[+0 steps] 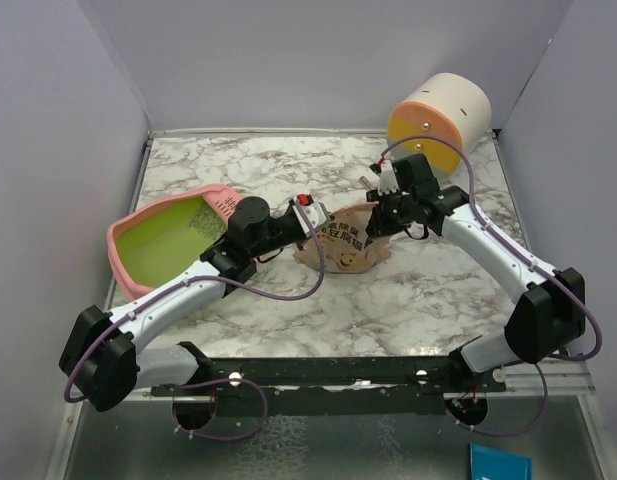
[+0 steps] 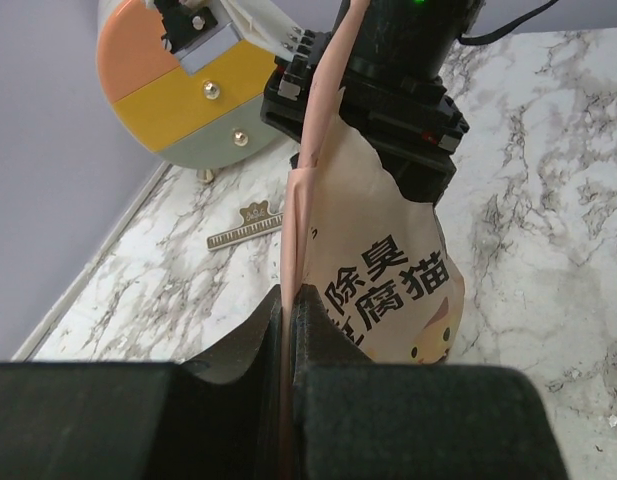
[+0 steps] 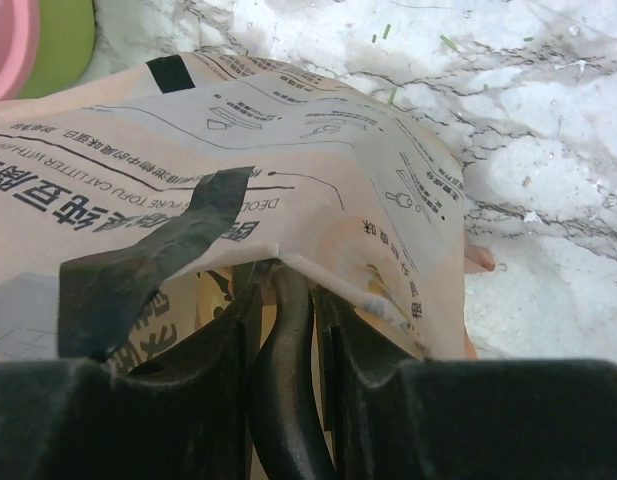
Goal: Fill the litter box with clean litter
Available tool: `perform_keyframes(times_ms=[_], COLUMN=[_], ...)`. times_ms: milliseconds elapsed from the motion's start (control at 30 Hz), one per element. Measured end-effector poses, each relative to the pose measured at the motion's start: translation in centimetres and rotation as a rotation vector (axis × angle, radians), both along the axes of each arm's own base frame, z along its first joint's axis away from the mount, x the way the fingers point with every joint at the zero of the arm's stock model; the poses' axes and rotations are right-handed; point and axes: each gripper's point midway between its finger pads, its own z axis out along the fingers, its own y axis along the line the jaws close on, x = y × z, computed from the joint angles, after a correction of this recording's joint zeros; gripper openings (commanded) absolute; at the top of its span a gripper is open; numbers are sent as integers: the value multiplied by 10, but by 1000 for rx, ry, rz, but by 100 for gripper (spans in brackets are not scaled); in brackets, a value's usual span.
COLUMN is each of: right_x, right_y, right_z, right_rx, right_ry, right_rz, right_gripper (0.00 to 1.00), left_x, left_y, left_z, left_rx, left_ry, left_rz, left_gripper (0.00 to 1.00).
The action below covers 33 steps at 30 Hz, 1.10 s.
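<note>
The pink litter box (image 1: 138, 262) with its yellow-green inside lies at the left, also a corner in the right wrist view (image 3: 10, 40). The tan cat-print pouch (image 1: 346, 248) stands mid-table between both grippers. My left gripper (image 2: 290, 295) is shut on the pouch's thin top edge (image 2: 306, 180). My right gripper (image 3: 288, 275) is shut on the pouch's own dark carrying strap. The clean litter is hidden inside the pouch. Pale specks (image 1: 201, 212) lie in the box near its slotted rim.
The round cream, orange and yellow drawer unit (image 1: 438, 118) stands at the back right, close behind the right gripper (image 1: 386, 215). A small flat ruler-like piece (image 2: 245, 227) lies on the marble in front of it. Grey walls enclose the table.
</note>
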Motion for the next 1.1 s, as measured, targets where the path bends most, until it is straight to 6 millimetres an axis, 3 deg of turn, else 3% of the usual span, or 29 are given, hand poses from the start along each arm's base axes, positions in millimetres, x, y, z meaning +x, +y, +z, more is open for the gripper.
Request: perform_keyframes(times_ms=[667,1100], right_x=[25,26], right_y=[34,31], right_z=[-20,-25], right_rx=[271,537], right_ry=[-57,-88], right_rz=[35,93], right_gripper=[1,1], left_x=[18,24], left_y=[-12,-18], left_z=[-8,-7], left_rx=[4,4], left_ry=[-12,-24], left_rz=[13,22], left_gripper=[0,0])
